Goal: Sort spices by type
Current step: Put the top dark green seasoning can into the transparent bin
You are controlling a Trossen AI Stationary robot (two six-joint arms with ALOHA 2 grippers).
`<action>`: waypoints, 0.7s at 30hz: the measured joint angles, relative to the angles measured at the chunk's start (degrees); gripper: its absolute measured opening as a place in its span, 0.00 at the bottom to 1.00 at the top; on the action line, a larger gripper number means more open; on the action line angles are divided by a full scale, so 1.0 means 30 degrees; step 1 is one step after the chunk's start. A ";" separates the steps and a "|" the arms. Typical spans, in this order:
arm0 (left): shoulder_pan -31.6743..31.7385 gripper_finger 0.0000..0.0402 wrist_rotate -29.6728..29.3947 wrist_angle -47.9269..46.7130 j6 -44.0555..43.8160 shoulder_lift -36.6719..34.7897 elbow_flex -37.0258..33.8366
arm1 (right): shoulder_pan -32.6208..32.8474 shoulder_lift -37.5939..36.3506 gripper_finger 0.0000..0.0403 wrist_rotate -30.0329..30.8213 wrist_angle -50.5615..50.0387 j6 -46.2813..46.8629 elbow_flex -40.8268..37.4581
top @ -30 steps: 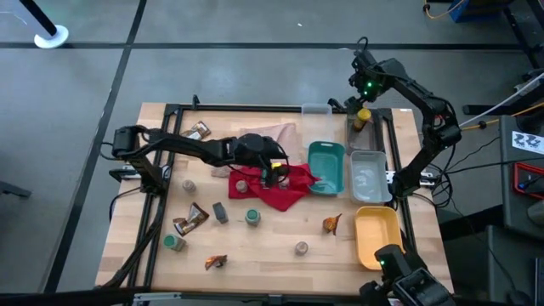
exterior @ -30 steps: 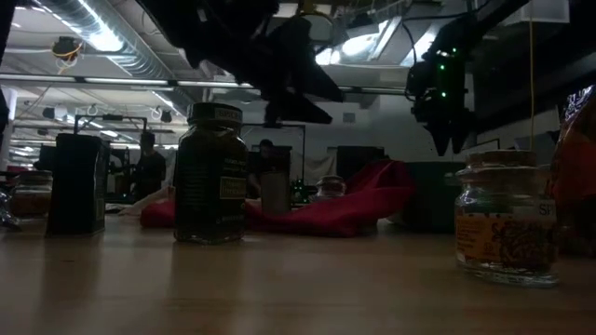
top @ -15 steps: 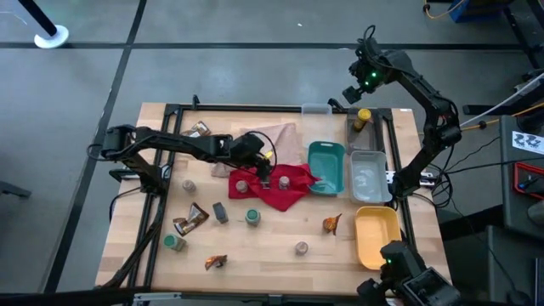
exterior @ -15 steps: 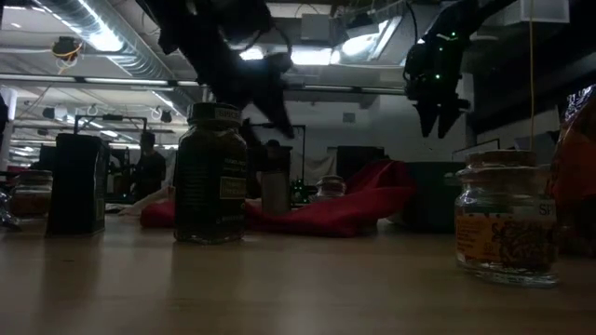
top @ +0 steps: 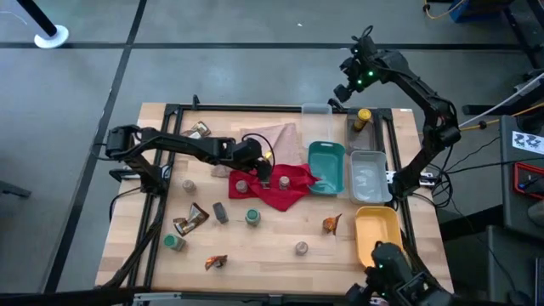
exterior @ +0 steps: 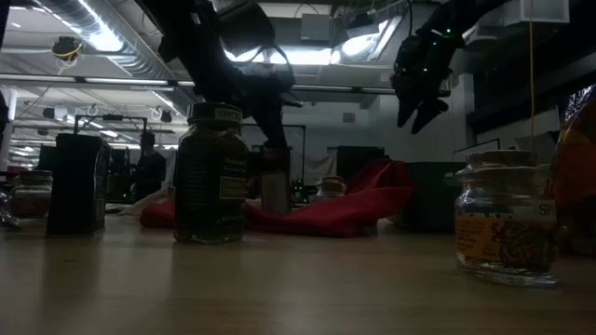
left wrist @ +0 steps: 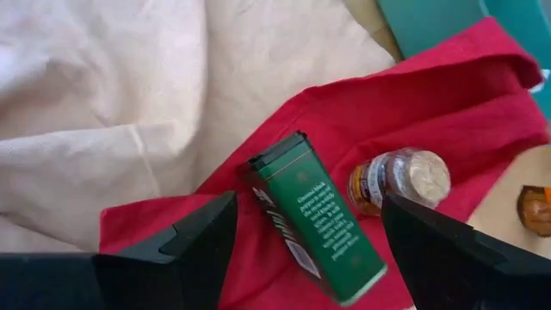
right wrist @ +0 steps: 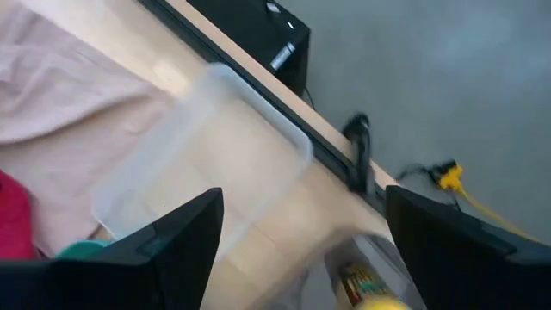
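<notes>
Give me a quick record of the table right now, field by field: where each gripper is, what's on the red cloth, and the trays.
left gripper: open, low over the red cloth, green tin between its fingers, not gripped
right gripper: open, raised past the table's far edge, empty
on red cloth: green tin lying flat, small jar beside it
trays: teal tray, clear tray, yellow tray along the right side
yellow-capped bottle: at the far right corner

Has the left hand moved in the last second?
Yes. The left hand has pulled back toward its own side, away from the teal tray, and now hovers open over the red cloth.
</notes>
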 joint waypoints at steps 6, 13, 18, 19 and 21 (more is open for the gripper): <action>-0.0025 0.68 0.0211 0.0674 -0.0428 0.0760 0.0000 | 0.1596 0.0001 0.79 -0.0023 0.0773 -0.0004 0.0000; -0.0289 0.68 0.0357 0.0755 -0.1025 0.0832 0.0000 | 0.3499 0.0000 0.79 -0.0015 0.1279 -0.0007 -0.0001; -0.0526 0.68 0.0357 0.0755 -0.1416 0.0832 0.0000 | 0.4863 0.0000 0.79 -0.0008 0.1388 -0.0011 -0.0007; -0.0607 0.68 0.0364 0.0761 -0.1443 0.0832 0.0000 | 0.5138 0.0000 0.79 -0.0008 0.1399 -0.0007 -0.0007; -0.0705 0.68 0.0348 0.0767 -0.1470 0.0832 0.0000 | 0.5661 0.0000 0.79 -0.0008 0.1529 -0.0015 -0.0012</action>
